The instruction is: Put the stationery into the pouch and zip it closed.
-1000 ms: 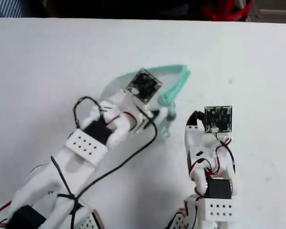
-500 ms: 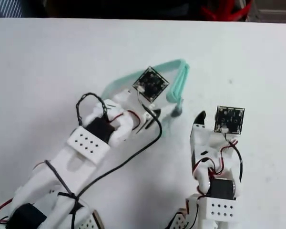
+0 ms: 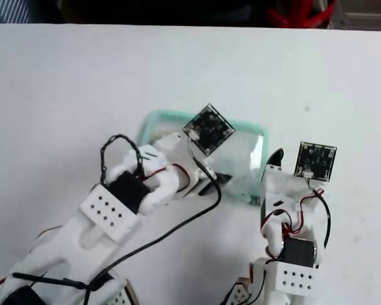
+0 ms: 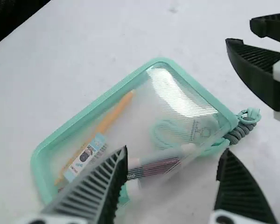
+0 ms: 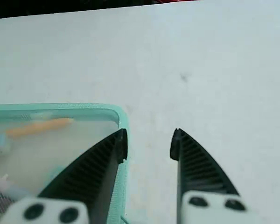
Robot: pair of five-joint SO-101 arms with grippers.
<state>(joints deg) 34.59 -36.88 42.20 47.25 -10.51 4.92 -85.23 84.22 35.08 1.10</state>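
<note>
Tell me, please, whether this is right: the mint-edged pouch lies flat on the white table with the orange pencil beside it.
Not quite: the left wrist view shows the orange pencil inside the pouch, not beside it; the rest is right.

Bright, even light from above washes the white worktop (image 3: 63,76) almost featureless. Shadows beside the white robot arms (image 3: 114,203) are faint and soft. A white glare streak crosses the clear, mint-edged plastic pouch (image 4: 144,126) in the left wrist view. The room beyond is dark.
</note>
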